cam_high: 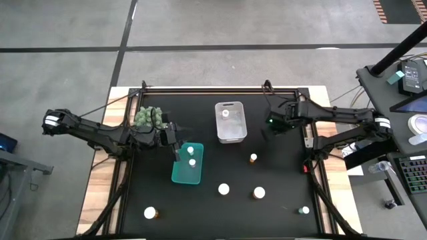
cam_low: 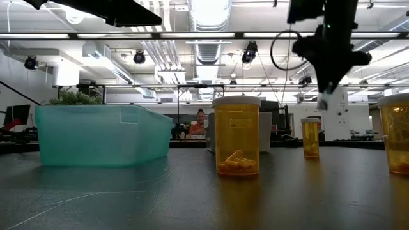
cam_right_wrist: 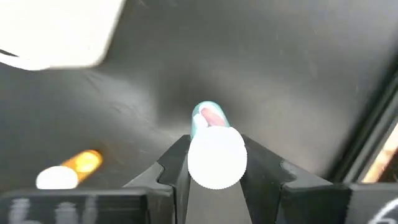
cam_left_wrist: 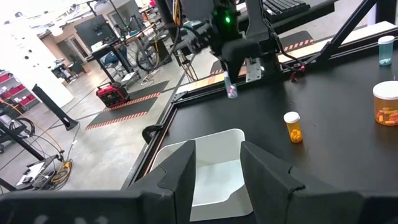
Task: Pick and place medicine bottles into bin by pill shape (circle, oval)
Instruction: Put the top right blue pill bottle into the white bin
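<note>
Item: small clear bottle [cam_right_wrist: 211, 134] clenched in right hand [cam_right_wrist: 216, 163], lifted off worktop [cam_high: 280, 180]; next, carry to clear bin [cam_high: 230, 122] beside it; left hand [cam_left_wrist: 217, 165] empty over teal bin [cam_high: 187, 164].

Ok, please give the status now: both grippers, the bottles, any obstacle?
Right gripper shut on small clear bottle, lifted right of clear bin. Left gripper open, empty, by teal bin. No obstacle seen.

Two rectangular plastic bins: one teal bin [cam_high: 177, 175], one clear bin [cam_high: 231, 137]. Nine small white-capped cylindrical medicine bottles [cam_high: 223, 189], including one bottle [cam_right_wrist: 208, 117] between the right gripper [cam_right_wrist: 214, 155] fingers. One green bushy plant [cam_high: 148, 118].
</note>
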Controlling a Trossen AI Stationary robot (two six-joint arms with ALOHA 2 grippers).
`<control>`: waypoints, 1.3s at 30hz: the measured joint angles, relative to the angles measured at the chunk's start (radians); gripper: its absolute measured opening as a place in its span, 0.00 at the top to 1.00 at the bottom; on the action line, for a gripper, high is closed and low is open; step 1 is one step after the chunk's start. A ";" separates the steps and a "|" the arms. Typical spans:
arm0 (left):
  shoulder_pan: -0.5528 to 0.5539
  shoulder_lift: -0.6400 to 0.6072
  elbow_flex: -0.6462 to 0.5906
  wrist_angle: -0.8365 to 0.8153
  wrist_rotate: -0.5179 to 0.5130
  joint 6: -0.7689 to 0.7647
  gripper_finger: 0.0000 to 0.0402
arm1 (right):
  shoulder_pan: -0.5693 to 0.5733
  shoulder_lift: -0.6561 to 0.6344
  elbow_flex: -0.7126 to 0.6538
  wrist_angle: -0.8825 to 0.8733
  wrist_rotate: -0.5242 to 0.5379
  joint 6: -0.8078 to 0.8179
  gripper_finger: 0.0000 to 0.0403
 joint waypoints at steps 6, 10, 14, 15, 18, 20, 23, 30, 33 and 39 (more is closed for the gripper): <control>0.000 0.000 0.000 0.001 0.000 -0.002 0.72 | 0.000 0.006 0.128 0.000 0.001 -0.025 0.74; 0.000 0.000 0.000 0.001 0.000 -0.002 0.72 | 0.000 0.048 0.231 -0.001 0.001 -0.064 0.74; 0.000 0.000 0.000 0.001 0.000 0.000 0.72 | 0.000 0.130 0.346 -0.002 -0.012 -0.131 0.74; 0.000 0.000 0.000 0.001 0.000 0.001 0.72 | 0.000 0.156 0.377 -0.003 -0.017 -0.155 0.74; 0.001 0.000 0.000 0.001 0.000 0.001 0.72 | -0.005 0.237 0.464 -0.021 -0.056 -0.225 0.74; 0.001 0.000 0.000 0.000 0.000 0.001 0.72 | -0.013 0.293 0.523 -0.040 -0.078 -0.274 0.74; 0.001 0.000 0.000 0.000 0.000 0.002 0.72 | -0.029 0.375 0.603 -0.076 -0.098 -0.339 0.74; 0.001 0.000 0.000 0.000 0.000 0.002 0.72 | -0.082 0.539 0.748 -0.134 -0.101 -0.474 0.74; 0.001 0.000 0.000 0.000 0.000 0.002 0.72 | -0.109 0.596 0.784 -0.134 -0.101 -0.530 0.74; 0.001 0.000 0.000 0.000 0.000 0.002 0.72 | -0.180 0.697 0.800 -0.111 -0.138 -0.691 0.74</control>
